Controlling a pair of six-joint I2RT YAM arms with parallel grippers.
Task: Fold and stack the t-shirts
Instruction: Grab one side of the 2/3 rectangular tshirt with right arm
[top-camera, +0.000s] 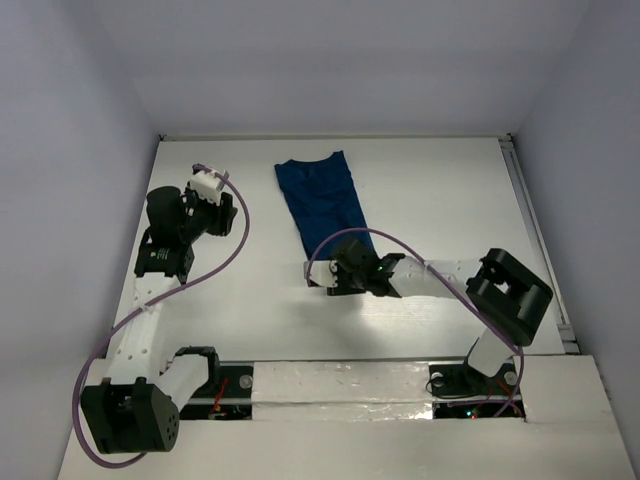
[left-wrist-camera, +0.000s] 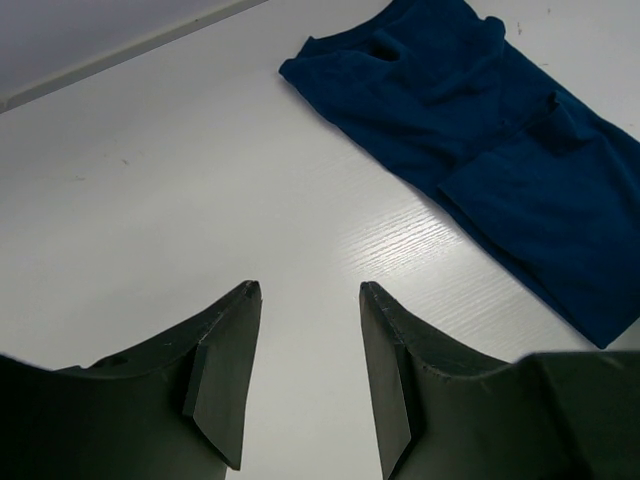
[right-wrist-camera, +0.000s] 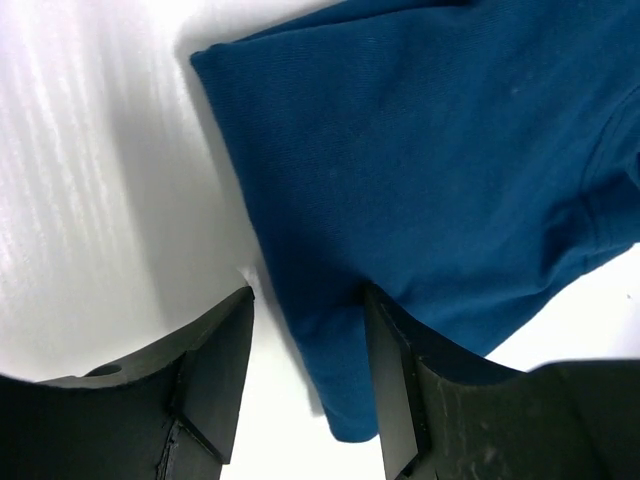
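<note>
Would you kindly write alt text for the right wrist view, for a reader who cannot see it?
The right pincer hangs open over an edge of a blue t-shirt, cloth lying between its dark fingers. White table shows at left.

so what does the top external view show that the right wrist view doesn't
Only top external: the whole t-shirt, folded into a narrow strip, both arms, and the left gripper off to its left, apart from it.
Only right wrist: a close look at the shirt's near corner lying between the open fingers, with the cloth not pinched.
Both: the t-shirt, the white table and the right gripper at the shirt's near end.
</note>
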